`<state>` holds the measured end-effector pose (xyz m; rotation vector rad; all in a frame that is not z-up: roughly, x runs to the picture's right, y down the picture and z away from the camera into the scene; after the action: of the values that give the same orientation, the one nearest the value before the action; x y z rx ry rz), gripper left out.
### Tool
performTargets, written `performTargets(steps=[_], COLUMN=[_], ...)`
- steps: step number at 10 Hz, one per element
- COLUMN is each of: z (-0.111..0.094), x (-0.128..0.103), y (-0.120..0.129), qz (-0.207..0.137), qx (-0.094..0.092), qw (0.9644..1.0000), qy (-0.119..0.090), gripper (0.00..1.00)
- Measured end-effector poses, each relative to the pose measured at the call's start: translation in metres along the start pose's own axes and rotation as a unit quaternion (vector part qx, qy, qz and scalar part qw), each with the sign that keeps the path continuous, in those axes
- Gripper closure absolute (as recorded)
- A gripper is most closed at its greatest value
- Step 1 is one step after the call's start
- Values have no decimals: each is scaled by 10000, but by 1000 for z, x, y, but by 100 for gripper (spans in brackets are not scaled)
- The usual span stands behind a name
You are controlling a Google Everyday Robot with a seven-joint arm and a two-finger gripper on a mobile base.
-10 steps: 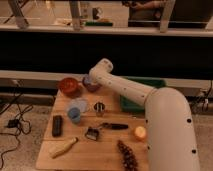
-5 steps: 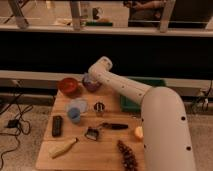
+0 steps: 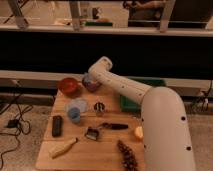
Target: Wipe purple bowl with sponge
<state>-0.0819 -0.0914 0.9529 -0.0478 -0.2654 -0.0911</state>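
You have no readable writing, brand or label anywhere on the wooden table (image 3: 107,150).

Your gripper (image 3: 90,80) sits at the far edge of the table, directly over the purple bowl (image 3: 92,84), with the white arm (image 3: 125,87) reaching in from the right and its wrist covering most of the gripper. Whether the gripper's tips are apart, together or clamped on something cannot be told. The sponge cannot be made out either.

Count of what you can see: two bowls, the purple one and a reddish-brown bowl (image 3: 68,85) just to its left, near but apart. One blue cup (image 3: 74,115) standing on or against a pale bluish disc (image 3: 80,105). One small metal cup (image 3: 99,108) near the middle. One black flat device (image 3: 57,125) on the left. One dark-handled utensil (image 3: 106,127) lying across the middle. One pale banana-like piece (image 3: 63,148) at the near left. One orange fruit (image 3: 138,132) beside the arm's body. One dark bunch, perhaps grapes (image 3: 127,155), at the near edge. One green tray (image 3: 129,102) partly behind the arm.
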Motion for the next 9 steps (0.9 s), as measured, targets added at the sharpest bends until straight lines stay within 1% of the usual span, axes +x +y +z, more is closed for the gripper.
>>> performTargets(steps=[1, 2, 9], z=[0, 0, 0], x=[0, -1, -1], y=[0, 0, 0], qz=[-1, -2, -6], qx=[-1, -1, -2], qw=[10000, 10000, 10000], qy=[-1, -2, -2], gripper=[25, 20, 20])
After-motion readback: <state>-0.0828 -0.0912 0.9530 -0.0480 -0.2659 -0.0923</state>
